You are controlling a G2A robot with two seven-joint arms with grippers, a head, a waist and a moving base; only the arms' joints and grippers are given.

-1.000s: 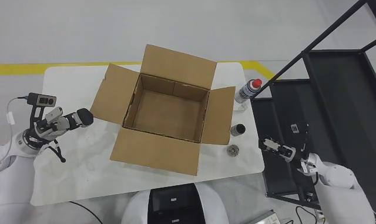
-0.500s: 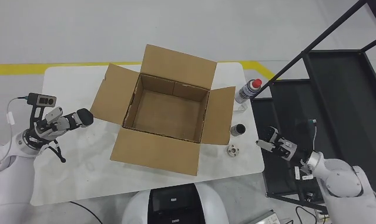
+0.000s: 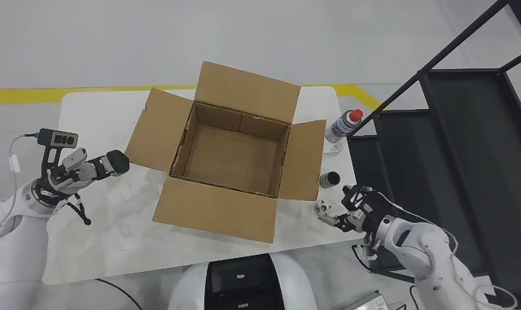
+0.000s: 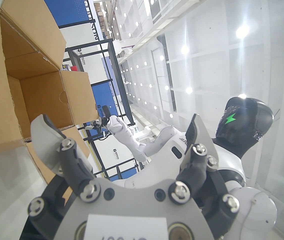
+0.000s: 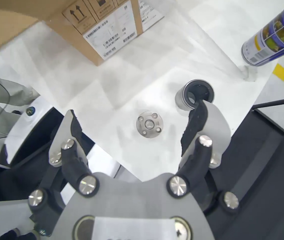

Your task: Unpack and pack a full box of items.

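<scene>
The box (image 3: 232, 159) is set open in the middle of the counter (image 3: 98, 237), its flaps spread and its bottom bare. Four items are seen beside its right flap (image 3: 305, 159): a can (image 3: 344, 124) standing upright at the far side, a clear plastic piece by it, a short sleeve (image 3: 330, 180) standing on end nearer, and a flat flange (image 3: 323, 207) lying nearest the counter's front right corner. The unpacking is judged done, and the packing not yet begun.

The right gripper (image 3: 336, 211) is held spread and empty close over the flange. In the right wrist view the flange is framed between its fingers, and one fingertip (image 5: 198, 116) is seen in front of the sleeve, though whether the sleeve is touched cannot be told. The left gripper (image 3: 116, 160) is also spread and empty, held off to the left of the box, well apart from the items.

The flange is judged awkward to take: it is thin and lies flat, so little edge is offered. If the fingers are closed too high, it may be missed or squeezed out sideways, and since the counter's edge is near, it could be pushed off. The sleeve could be knocked over by the nearby finger and set rolling. On the way to the box, the right flap could be caught by the gripper or its load
</scene>
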